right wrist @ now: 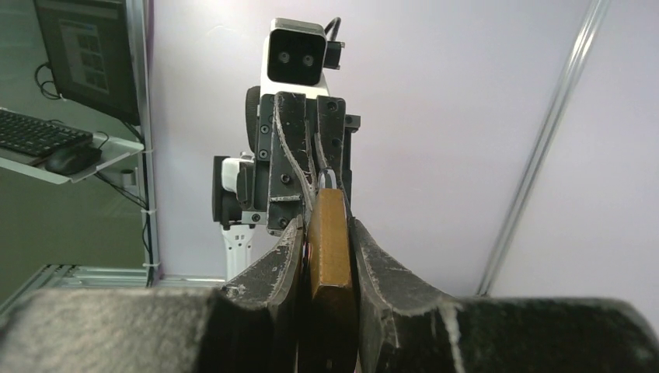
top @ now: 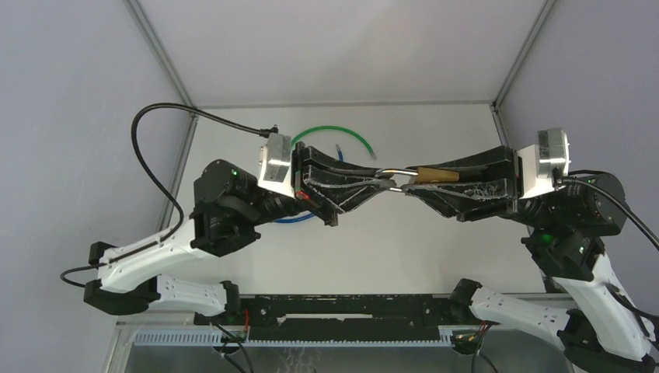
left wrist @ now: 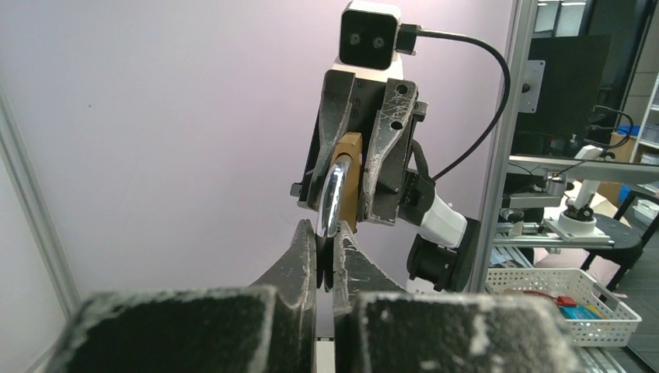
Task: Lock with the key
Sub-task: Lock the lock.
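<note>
A brass padlock [top: 435,174] hangs in mid-air over the table, and my right gripper [top: 413,180] is shut on its body. In the right wrist view the brass body [right wrist: 330,249] sits edge-on between both fingers. Its silver shackle [top: 388,172] points left towards my left gripper [top: 386,183]. In the left wrist view the shackle [left wrist: 334,194] runs down between my left gripper's [left wrist: 326,242] fingertips, which are shut on its bend. The key cannot be made out in any view.
A green cable loop [top: 342,130] lies on the white table [top: 388,256] behind the left arm, with a small bluish item [top: 338,148] inside it. A blue cable [top: 295,220] lies under the left wrist. Grey walls enclose three sides.
</note>
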`<action>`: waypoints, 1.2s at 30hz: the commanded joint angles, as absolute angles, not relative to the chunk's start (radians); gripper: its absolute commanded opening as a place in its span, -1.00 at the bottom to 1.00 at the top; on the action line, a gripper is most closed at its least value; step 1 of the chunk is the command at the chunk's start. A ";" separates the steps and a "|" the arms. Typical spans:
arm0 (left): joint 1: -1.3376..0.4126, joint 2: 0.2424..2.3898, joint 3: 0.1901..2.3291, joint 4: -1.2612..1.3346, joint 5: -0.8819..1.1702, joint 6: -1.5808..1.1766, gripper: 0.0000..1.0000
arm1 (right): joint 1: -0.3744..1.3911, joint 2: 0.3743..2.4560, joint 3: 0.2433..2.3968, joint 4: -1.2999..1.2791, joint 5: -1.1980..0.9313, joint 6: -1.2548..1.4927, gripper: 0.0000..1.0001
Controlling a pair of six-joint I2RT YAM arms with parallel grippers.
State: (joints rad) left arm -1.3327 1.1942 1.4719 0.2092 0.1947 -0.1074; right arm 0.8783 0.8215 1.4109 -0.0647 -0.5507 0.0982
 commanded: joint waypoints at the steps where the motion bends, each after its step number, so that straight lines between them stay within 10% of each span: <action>1: -1.376 1.394 1.449 -0.185 0.420 -0.118 -1.00 | 0.868 0.975 1.375 -0.269 -0.414 -0.044 -1.00; 36: -1.460 1.559 1.799 -0.543 0.397 0.041 -1.00 | 0.703 0.933 1.378 -0.380 -0.545 -0.077 -1.00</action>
State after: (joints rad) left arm -1.3449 1.3777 1.8874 -0.3038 0.2176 0.0189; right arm 0.7383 0.7879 1.4605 -0.1871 -0.6357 0.0254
